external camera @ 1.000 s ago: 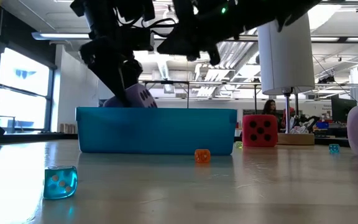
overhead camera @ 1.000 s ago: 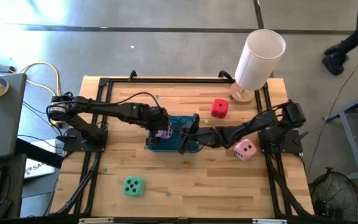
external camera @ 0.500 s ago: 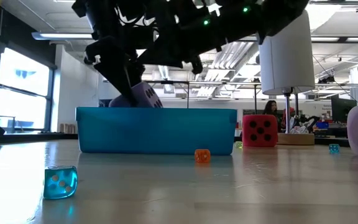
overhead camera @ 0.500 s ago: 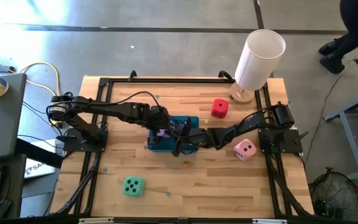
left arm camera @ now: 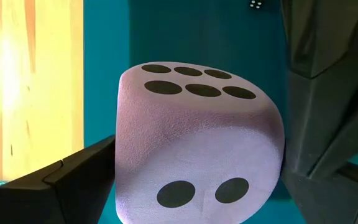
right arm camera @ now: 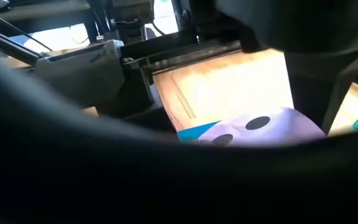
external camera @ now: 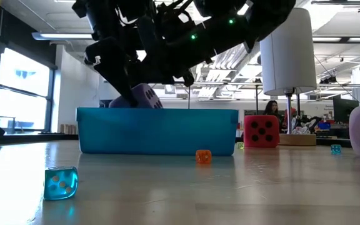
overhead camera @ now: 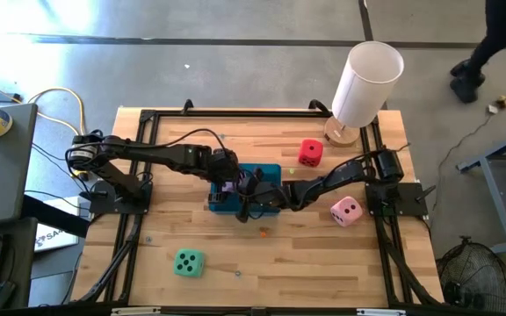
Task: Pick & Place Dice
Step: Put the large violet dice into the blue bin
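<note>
Left end effector (overhead camera: 232, 186) grips the lilac die (left arm camera: 197, 143) over the teal tray (external camera: 158, 130), jaws spread wide; right end effector (overhead camera: 249, 195), fully closed, crowds beside it.

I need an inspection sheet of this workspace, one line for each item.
Surface: wooden table inside a black frame.
Job's things: lilac die between the left gripper's fingers over the teal tray; red die, pink die, mint green die on the table.
Clutter: small orange die, small blue die.
Grippers: left gripper wide around the lilac die; right gripper shut, beside it.
Cables: yellow and white loops off the table.
Surroundings: white lamp, person's legs.
</note>
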Action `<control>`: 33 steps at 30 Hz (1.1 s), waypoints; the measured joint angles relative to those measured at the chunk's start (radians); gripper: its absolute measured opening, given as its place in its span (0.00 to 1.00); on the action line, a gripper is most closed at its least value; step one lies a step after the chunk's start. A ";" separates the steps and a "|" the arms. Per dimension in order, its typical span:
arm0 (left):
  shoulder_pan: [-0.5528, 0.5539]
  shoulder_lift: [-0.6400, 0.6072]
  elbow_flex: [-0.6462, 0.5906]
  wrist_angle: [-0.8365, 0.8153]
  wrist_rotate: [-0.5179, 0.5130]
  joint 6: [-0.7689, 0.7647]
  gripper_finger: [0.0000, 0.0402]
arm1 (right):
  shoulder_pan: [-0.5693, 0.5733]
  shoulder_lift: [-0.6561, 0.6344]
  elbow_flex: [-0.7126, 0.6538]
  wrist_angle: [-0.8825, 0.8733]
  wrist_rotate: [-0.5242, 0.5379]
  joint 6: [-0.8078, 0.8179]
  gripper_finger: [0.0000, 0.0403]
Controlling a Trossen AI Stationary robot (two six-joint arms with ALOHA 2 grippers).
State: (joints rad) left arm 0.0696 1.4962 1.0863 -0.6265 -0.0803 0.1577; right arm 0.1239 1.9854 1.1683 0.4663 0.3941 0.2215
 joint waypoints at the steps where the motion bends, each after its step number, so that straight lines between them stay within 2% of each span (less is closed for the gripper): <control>1: 0.000 0.000 0.000 -0.001 0.000 0.000 1.00 | -0.001 0.000 0.000 -0.003 0.000 0.001 0.00; 9: 0.001 0.000 0.000 -0.004 -0.005 -0.015 1.00 | -0.027 -0.001 0.000 -0.076 -0.015 0.102 0.00; 28: 0.000 -0.021 0.000 -0.042 -0.007 -0.023 1.00 | -0.051 0.028 0.001 -0.158 -0.020 0.212 0.00; 33: -0.002 -0.021 0.000 -0.052 -0.004 -0.023 1.00 | -0.053 0.047 0.000 -0.145 -0.011 0.187 0.00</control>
State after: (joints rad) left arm 0.0678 1.4750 1.0866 -0.6781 -0.0845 0.1351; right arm 0.0704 2.0327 1.1687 0.3213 0.3835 0.4087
